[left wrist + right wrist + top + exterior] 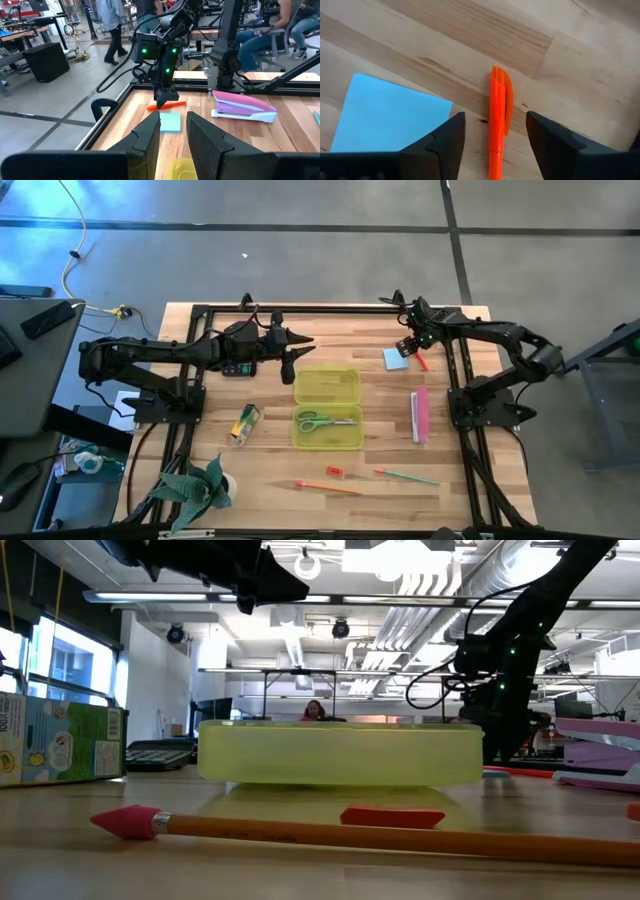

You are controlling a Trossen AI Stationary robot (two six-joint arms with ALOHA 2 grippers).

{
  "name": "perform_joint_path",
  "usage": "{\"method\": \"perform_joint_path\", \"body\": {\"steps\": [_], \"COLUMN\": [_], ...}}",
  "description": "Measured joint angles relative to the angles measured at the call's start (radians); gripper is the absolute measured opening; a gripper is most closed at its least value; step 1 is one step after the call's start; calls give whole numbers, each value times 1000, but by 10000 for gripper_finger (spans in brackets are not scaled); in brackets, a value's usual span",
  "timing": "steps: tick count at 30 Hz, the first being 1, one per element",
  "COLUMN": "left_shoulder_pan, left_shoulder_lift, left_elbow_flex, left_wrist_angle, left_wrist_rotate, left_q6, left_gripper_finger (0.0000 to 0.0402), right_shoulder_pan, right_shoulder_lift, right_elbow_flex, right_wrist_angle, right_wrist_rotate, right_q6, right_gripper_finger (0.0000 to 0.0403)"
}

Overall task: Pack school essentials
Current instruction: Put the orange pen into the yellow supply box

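My right gripper points down at the table's far right, open, one finger on each side of the red marker without touching it. The marker lies flat on the wood beside the blue sticky-note pad. My left gripper hangs open and empty above the table's far left-centre, pointing toward the right arm. The green-handled scissors lie in the near half of the open yellow-green case. An orange pencil, a tiny red piece and a green pencil lie near the front edge. A green-yellow pack lies left of the case.
A pink stapler lies right of the case. A green plush thing sits at the near left corner. A dark calculator-like thing lies under the left arm. Black frame rails run along the table's left, far and right sides. People are in the room beyond.
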Motion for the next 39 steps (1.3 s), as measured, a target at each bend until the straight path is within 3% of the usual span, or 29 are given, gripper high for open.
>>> {"method": "perform_joint_path", "body": {"steps": [9,19,32,39], "left_shoulder_pan": [0,0,0,0], "left_shoulder_lift": [0,0,0,0], "left_elbow_flex": [0,0,0,0], "left_wrist_angle": [0,-10,-11,-14], "left_wrist_rotate": [0,0,0,0], "left_q6": [0,0,0,0], "left_gripper_finger": [85,85,85,85], "right_shoulder_pan": [42,62,63,63], "right_shoulder_lift": [51,84,86,85], "right_elbow_flex": [0,1,1,1], "right_wrist_angle": [3,8,4,1], "right_wrist_rotate": [72,79,25,25], "right_q6": [28,70,105,96], "right_gripper_finger": [197,191,47,27]}}
